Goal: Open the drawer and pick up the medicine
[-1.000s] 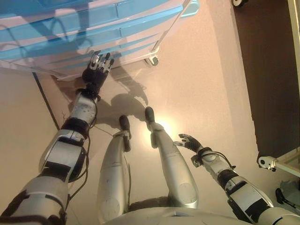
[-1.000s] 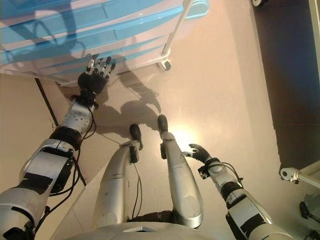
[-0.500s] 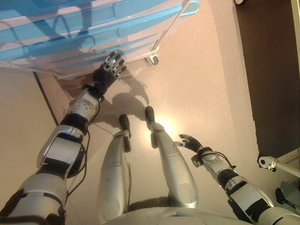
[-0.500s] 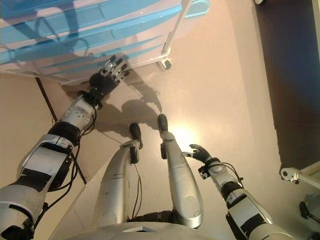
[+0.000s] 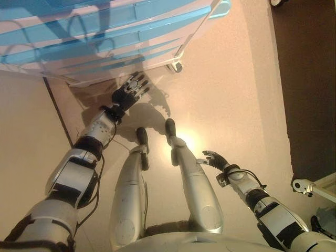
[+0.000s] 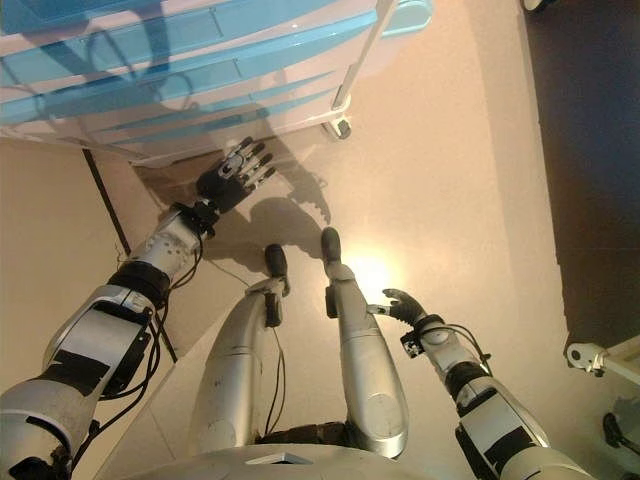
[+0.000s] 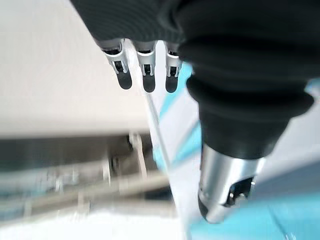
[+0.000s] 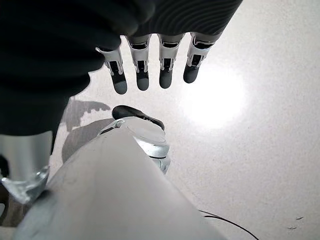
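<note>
A wheeled cabinet of blue and white drawers [image 5: 105, 31] stands at the top of the eye views, and all the drawers look shut. My left hand [image 5: 128, 92] is open with straight fingers, held just below the cabinet's lowest front, left of its castor [image 5: 177, 66]. In the left wrist view its fingers [image 7: 145, 75] are straight and hold nothing, with blue drawer fronts [image 7: 295, 215] past them. My right hand [image 5: 215, 157] hangs low at the right, open and empty; its fingers [image 8: 150, 70] point at the bare floor. No medicine shows in any view.
A dark floor area [image 5: 310, 79] runs along the right side. A white wheeled frame [image 5: 310, 185] stands at the lower right. A dark seam [image 5: 58, 115] crosses the floor at the left. Pale floor lies between the cabinet and me.
My left hand has moved right and down, away from the drawer fronts towards the castor. The whole picture has shifted a little. The right hand has not moved.
</note>
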Controlling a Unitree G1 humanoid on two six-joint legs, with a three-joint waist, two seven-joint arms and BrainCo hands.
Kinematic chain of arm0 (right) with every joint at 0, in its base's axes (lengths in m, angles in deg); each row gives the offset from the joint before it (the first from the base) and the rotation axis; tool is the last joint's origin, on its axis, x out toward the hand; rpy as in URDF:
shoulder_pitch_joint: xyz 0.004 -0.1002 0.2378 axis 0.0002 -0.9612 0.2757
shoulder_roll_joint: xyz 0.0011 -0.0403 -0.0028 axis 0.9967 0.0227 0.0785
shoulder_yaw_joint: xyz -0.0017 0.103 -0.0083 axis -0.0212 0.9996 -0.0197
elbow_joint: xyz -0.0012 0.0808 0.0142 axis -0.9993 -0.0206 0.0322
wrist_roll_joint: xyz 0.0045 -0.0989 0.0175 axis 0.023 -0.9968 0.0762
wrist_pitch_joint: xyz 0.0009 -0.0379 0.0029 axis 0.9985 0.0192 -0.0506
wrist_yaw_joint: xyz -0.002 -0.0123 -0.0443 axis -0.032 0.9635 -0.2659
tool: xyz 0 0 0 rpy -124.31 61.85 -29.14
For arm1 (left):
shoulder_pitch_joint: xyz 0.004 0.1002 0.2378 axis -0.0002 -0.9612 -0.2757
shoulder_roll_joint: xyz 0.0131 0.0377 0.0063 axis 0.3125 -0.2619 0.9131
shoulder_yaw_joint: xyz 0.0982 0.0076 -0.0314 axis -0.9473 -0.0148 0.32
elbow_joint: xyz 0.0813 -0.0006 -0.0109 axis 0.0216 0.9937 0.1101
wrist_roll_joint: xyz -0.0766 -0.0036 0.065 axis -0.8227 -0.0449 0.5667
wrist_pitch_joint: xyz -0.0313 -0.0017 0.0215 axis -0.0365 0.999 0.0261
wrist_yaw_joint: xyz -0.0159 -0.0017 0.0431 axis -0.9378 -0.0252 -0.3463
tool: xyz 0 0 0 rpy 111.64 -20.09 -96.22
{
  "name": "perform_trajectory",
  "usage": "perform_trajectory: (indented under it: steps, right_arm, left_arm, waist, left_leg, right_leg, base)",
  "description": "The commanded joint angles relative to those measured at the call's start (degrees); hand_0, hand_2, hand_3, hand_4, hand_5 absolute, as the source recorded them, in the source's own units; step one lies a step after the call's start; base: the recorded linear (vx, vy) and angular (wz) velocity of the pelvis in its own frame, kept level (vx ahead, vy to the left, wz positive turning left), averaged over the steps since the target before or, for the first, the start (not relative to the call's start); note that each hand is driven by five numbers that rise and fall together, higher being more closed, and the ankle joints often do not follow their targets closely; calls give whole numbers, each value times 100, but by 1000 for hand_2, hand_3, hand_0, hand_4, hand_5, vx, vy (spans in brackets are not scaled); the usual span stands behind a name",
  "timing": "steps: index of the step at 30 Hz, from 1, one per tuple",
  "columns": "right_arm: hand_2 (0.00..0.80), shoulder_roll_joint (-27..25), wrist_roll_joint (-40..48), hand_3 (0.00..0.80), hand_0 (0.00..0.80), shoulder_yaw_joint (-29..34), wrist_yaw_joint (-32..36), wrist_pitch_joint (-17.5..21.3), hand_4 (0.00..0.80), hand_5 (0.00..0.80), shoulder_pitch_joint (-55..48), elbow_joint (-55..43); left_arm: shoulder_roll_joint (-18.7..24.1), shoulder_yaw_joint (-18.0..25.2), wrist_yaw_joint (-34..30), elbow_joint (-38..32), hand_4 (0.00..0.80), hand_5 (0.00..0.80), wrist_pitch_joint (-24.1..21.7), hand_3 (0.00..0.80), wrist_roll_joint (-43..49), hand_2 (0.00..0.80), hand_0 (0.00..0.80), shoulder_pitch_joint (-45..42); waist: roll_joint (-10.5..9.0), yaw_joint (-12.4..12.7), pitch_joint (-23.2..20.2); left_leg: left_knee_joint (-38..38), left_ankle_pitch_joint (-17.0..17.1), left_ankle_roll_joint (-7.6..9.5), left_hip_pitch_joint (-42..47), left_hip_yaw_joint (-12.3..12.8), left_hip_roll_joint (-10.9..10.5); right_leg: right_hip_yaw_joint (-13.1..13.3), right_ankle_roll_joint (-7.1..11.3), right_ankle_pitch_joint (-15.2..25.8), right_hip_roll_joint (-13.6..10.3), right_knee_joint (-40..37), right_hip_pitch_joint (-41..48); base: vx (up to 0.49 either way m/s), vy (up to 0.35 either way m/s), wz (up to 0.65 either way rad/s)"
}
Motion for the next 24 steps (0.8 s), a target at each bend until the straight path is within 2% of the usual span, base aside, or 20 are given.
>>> perform_trajectory:
  steps: [1,5,10,16,20,24]
  right_arm:
    - [0,-454,-91,0,0,110,-43,-96,0,0,-464,-256]
    - [0,-498,-90,0,0,116,-13,-76,0,0,-503,-258]
    - [0,-526,-91,0,0,110,12,-51,0,0,-546,-273]
    - [0,-467,-56,0,0,72,-13,-23,0,0,-558,-274]
    - [0,-449,-28,0,0,76,-28,-17,0,0,-593,-342]
    - [0,-442,-11,0,0,102,-23,-14,0,0,-577,-351]
  left_arm:
    - [-355,67,-912,-814,0,0,50,0,-338,0,0,-283]
    - [-387,203,-1360,-1393,0,0,53,0,-636,0,0,-320]
    - [-389,373,-1456,-1900,0,0,-116,0,-1173,0,0,-244]
    - [-339,603,-827,-1985,0,0,-769,0,-1640,0,0,-80]
    - [-292,665,-384,-1904,0,0,-854,0,-1475,0,0,-54]
    - [-261,548,-45,-1796,0,0,-749,0,-903,0,0,-24]
  waist:
    - [419,59,-190]
    - [451,83,-190]
    - [461,95,-190]
    - [424,120,-190]
    - [390,134,-190]
    - [397,138,-190]
  left_leg:
    - [-398,223,-202,26,-157,-146]
    - [-431,214,-191,68,-175,-149]
    - [-438,210,-180,84,-185,-137]
    - [-427,220,-181,72,-214,-128]
    - [-474,263,-194,68,-232,-129]
    - [-490,277,-199,54,-244,-139]
  right_leg:
    - [-357,-234,247,218,-171,110]
    - [-337,-231,240,223,-172,140]
    - [-312,-243,227,228,-170,163]
    - [-324,-260,212,232,-164,167]
    - [-359,-260,230,230,-211,179]
    - [-392,-256,242,215,-223,168]
  base:
    - [0,0,0]
    - [0,0,0]
    - [-1,-1,1]
    - [-1,-1,1]
    - [0,0,0]
    - [0,0,0]
